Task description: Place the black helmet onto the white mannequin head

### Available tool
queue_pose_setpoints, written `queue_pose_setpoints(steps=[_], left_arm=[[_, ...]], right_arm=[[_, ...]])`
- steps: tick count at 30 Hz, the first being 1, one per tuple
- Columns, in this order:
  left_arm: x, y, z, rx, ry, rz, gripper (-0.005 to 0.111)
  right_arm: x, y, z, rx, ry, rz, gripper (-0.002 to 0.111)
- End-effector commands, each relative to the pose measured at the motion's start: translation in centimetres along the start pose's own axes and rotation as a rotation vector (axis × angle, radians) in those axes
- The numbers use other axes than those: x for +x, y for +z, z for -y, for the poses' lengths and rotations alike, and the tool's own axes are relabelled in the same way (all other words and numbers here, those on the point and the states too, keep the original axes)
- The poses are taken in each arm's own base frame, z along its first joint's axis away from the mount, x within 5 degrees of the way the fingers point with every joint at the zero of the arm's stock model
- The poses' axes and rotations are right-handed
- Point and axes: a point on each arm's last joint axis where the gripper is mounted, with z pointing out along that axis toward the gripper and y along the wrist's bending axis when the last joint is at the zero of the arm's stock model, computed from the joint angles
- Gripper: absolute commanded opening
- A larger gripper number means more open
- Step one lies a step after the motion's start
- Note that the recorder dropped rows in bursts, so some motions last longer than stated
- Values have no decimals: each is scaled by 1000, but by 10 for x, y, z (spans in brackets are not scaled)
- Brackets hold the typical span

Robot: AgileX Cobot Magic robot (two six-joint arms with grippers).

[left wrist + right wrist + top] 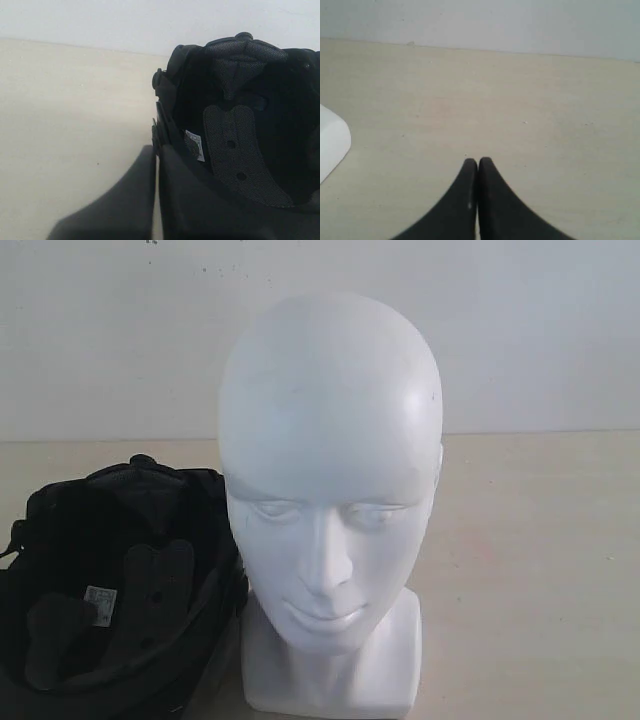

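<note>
The white mannequin head stands upright in the middle of the table, face toward the exterior camera, bare on top. The black helmet lies to its left, opening up, so its padded lining and small white label show. Neither gripper appears in the exterior view. In the left wrist view my left gripper is shut, empty, its tips close beside the black helmet's rim. In the right wrist view my right gripper is shut over bare table, and a corner of the mannequin's white base shows at the edge.
The pale wooden table runs back to a plain white wall. Bare tabletop lies to the right of the head.
</note>
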Motion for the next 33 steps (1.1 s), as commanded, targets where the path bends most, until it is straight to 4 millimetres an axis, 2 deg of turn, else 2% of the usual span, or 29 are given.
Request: queue_pose_setpoints(steps=[1, 14, 16, 17, 18, 19, 21, 29, 31, 33], left_arm=[[1, 0, 0, 1, -14, -2, 4], [-1, 0, 0, 6, -17, 19, 4], [-23, -7, 5, 39, -124, 97, 4], [-50, -20, 10, 83, -195, 178, 4], [-60, -26, 12, 101, -219, 210, 4], [-80, -39, 15, 138, -263, 270, 4], [-95, -50, 18, 166, -295, 289, 4], [-95, -53, 24, 242, -431, 233, 4], [-96, -57, 27, 254, -402, 192, 4], [-99, -56, 32, 244, -244, 26, 4]], right_arm=[[-1, 0, 0, 4, -2, 14, 0], [-1, 0, 0, 4, 0, 14, 0], [-1, 0, 0, 4, 0, 14, 0], [-1, 0, 0, 4, 0, 14, 0], [-1, 0, 0, 4, 0, 14, 0], [-1, 0, 0, 4, 0, 14, 0], [-1, 0, 0, 4, 0, 14, 0], [-1, 0, 0, 4, 0, 14, 0], [-1, 0, 0, 4, 0, 14, 0], [-1, 0, 0, 4, 0, 14, 0]])
